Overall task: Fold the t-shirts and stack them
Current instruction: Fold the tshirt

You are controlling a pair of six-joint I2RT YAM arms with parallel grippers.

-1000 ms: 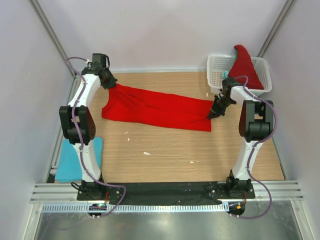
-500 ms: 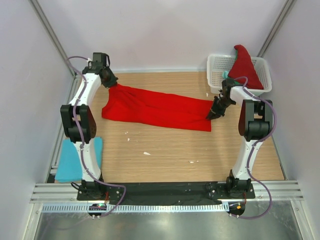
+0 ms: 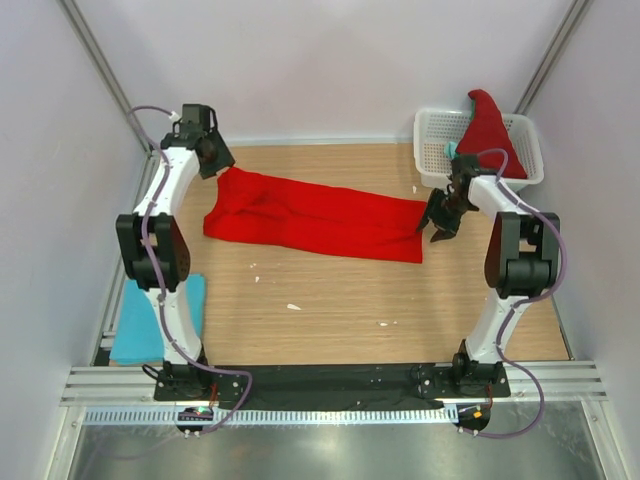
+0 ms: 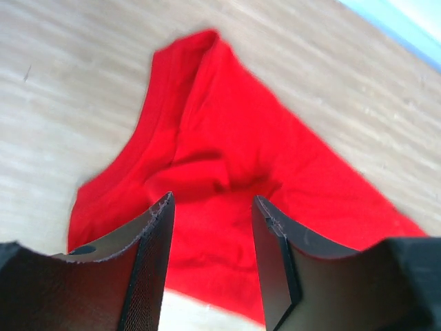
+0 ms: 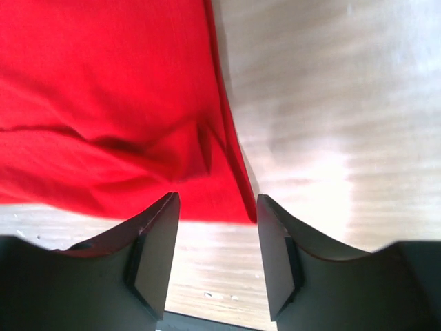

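Observation:
A long red t-shirt [image 3: 310,215] lies flat and folded lengthwise across the far half of the wooden table [image 3: 330,300]. My left gripper [image 3: 218,160] hovers open just off its left end. The left wrist view shows that cloth [image 4: 227,138] lying beyond the open left gripper [image 4: 212,207], nothing pinched. My right gripper [image 3: 440,222] stands open at the shirt's right end. In the right wrist view, the shirt's corner [image 5: 103,103] lies ahead of the empty right gripper [image 5: 218,207]. A light blue t-shirt [image 3: 140,320] lies folded beside the left arm.
A white lattice basket [image 3: 430,125] stands at the back right with another red t-shirt [image 3: 487,130] heaped in it and a bit of teal cloth [image 3: 450,150] at its near wall. Small white specks [image 3: 293,306] dot the table. Walls enclose the table on three sides.
Both grippers have opened and let go of the red t-shirt's ends. They have drawn slightly back from it, and the shirt rests on the table.

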